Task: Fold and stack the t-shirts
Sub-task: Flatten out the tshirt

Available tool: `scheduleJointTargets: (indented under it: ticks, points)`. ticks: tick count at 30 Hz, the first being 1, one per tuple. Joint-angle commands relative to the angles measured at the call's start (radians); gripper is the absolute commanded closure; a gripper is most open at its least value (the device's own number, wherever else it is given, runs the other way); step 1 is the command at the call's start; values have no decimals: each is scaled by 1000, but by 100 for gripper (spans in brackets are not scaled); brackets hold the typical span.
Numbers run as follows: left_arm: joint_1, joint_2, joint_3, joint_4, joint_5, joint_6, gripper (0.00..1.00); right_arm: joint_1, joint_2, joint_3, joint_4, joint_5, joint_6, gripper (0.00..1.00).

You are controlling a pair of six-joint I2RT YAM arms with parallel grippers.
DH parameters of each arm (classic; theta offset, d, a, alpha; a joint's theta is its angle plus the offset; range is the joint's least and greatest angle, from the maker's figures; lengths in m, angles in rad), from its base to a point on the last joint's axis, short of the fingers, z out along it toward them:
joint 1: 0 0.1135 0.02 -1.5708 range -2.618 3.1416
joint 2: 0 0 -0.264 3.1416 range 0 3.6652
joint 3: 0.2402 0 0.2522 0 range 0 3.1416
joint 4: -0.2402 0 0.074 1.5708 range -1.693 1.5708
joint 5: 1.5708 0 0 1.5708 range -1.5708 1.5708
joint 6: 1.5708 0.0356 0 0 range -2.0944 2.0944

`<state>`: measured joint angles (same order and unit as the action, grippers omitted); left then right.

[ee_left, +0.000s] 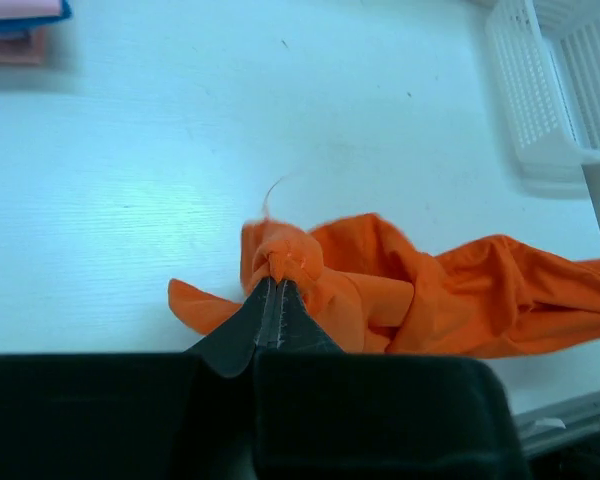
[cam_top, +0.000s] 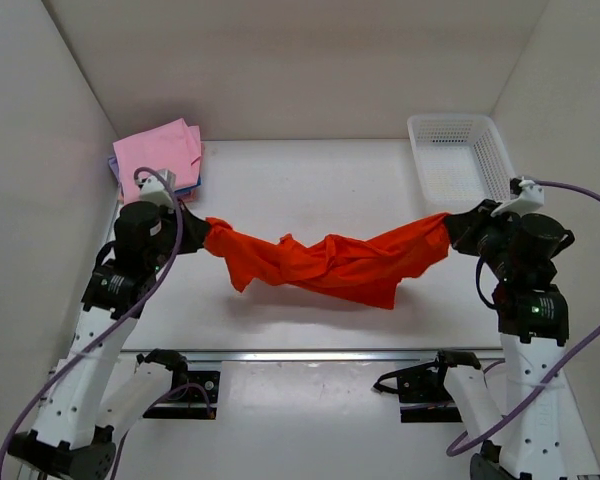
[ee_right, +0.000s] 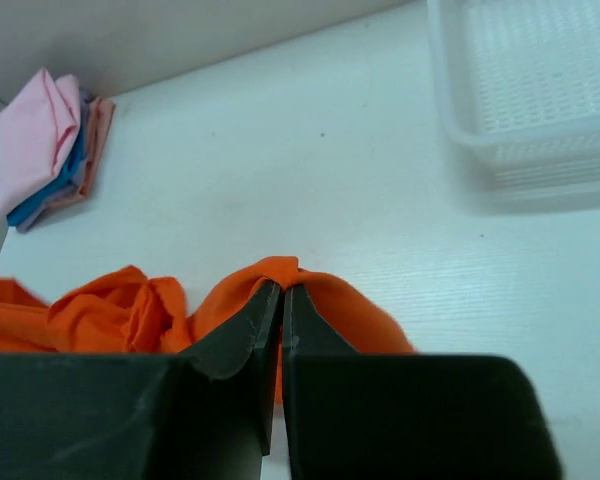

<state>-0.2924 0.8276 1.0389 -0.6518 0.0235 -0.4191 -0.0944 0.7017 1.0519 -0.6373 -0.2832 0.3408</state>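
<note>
The left gripper [ee_left: 277, 282] is clamped on one end of the orange t-shirt [cam_top: 325, 265]; the right gripper [ee_right: 282, 290] is clamped on the other end; the twisted shirt stretches between them above the table [cam_top: 310, 180]. The folded t-shirts [cam_top: 158, 152], pink uppermost, lie far left; the white mesh basket [cam_top: 458, 160] sits far right.

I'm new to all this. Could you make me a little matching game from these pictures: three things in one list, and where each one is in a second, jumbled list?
Things:
1. bright orange cloth t-shirt
2. stack of folded cloth shirts, pink one on top
3. white plastic mesh basket

Places:
A. far right corner of the white table
B. strung out, bunched, between the left gripper and the right gripper, both shut on it
C. far left corner of the table

Pairs: 1-B, 2-C, 3-A.
</note>
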Motion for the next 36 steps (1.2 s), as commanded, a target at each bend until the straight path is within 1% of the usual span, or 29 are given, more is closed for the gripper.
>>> scheduleJointTargets:
  ticks: [1, 3, 5, 6, 8, 9, 11, 12, 14, 15, 16, 17, 18, 19, 20, 21, 22, 23, 25, 26, 27, 29, 30, 32, 33, 36]
  points:
    - [30, -93, 49, -52, -75, 29, 100, 24, -43, 68, 33, 56, 7, 100]
    - [22, -128, 46, -49, -91, 10, 100, 34, -41, 94, 48, 81, 9, 100]
    - [13, -143, 53, -78, -106, 8, 100, 33, 13, 140, 54, 90, 0, 100]
    - [16, -142, 52, -103, -117, 14, 100, 33, 18, 157, 71, 73, 9, 100]
    - [22, -131, 46, -126, -149, 35, 100, 18, 79, 163, 109, 53, 18, 100]
    - [30, -128, 23, -131, -177, 51, 100, 13, 94, 161, 148, 44, 24, 100]
    - [45, -134, -16, -131, -226, 69, 100, 7, 215, 160, 186, 15, 14, 100]
    - [55, -134, -43, -125, -250, 83, 100, 5, 258, 187, 200, 6, 0, 100]
    - [96, -116, -79, -109, -280, 100, 100, 50, 443, 255, 197, 21, -26, 100]
    - [105, -99, -115, -91, -287, 121, 100, 64, 497, 326, 156, 24, -61, 100]
    - [133, -73, -134, -86, -287, 138, 100, 71, 603, 414, 112, 29, -78, 100]
    - [159, -59, -141, -75, -286, 146, 100, 88, 705, 466, 82, 50, -103, 100]
    - [170, -33, -160, -69, -280, 163, 100, 88, 743, 553, 36, 83, -126, 100]
    - [188, -9, -175, -56, -269, 163, 100, 107, 812, 619, 22, 105, -132, 99]
    - [199, 2, -187, -42, -261, 172, 100, 108, 861, 652, -11, 136, -143, 91]
    - [202, 14, -204, -29, -255, 163, 100, 105, 907, 704, -45, 153, -155, 85]
    - [197, 16, -221, -22, -260, 163, 100, 105, 918, 739, -79, 170, -160, 75]
    - [203, 15, -232, -5, -260, 158, 100, 104, 930, 752, -96, 170, -169, 69]
    - [197, 24, -272, 20, -254, 161, 98, 117, 905, 709, -120, 173, -177, 60]
    - [203, 31, -281, 33, -249, 160, 88, 123, 880, 654, -133, 173, -175, 58]
    - [206, 36, -299, 46, -249, 163, 72, 137, 843, 624, -121, 165, -177, 58]
    - [203, 56, -319, 61, -231, 163, 63, 172, 791, 464, -101, 145, -163, 58]
    - [208, 62, -330, 66, -212, 160, 57, 203, 756, 423, -87, 141, -146, 57]
    - [205, 68, -335, 67, -192, 158, 56, 263, 716, 262, -78, 147, -114, 58]
    - [210, 68, -338, 69, -191, 151, 56, 303, 697, 219, -65, 142, -97, 57]
    - [202, 53, -349, 70, -183, 155, 55, 372, 674, -22, 17, 131, -36, 57]
